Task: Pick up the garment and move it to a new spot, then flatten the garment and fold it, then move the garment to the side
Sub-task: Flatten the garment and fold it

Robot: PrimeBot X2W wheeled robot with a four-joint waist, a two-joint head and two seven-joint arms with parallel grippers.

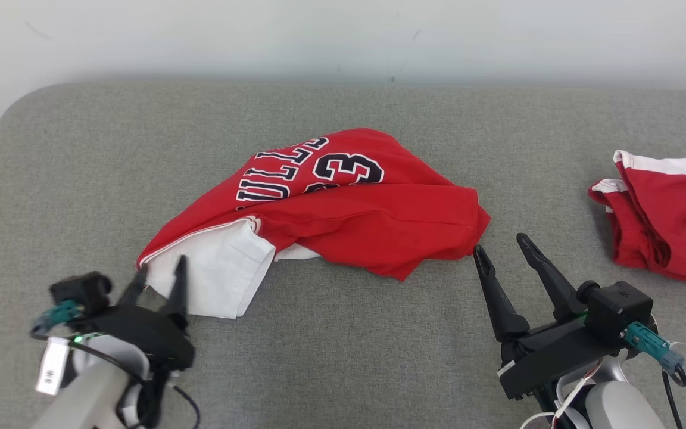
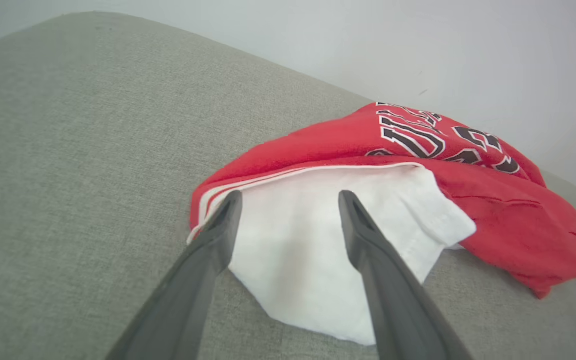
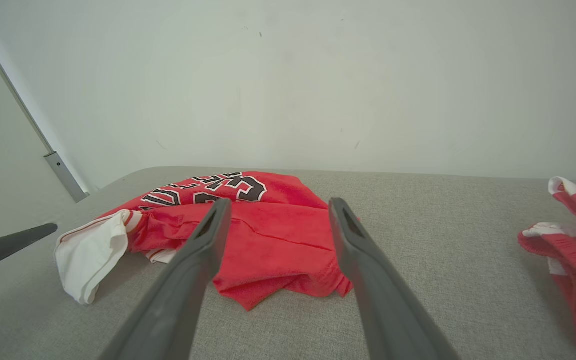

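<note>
Left gripper (image 1: 162, 265) and right gripper (image 1: 499, 243) gape by crumpled red jersey (image 1: 349, 202) on woven surface (image 1: 343, 357)

Grey fabric surface (image 1: 343, 357) under crumpled red jersey (image 1: 367, 220) and second red garment (image 1: 670, 226).

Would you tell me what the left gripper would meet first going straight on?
Probably the white sleeve of the red jersey, lying right before the left gripper; depth is unclear.

garment (image 1: 373, 220): soft matt red cloth, white sleeve | cushion (image 1: 331, 357): coarse grey woven fabric | left gripper (image 1: 161, 266), right gripper (image 1: 499, 242): matt dark plastic-looking fingers | wall (image 1: 343, 36): smooth, matt
</note>
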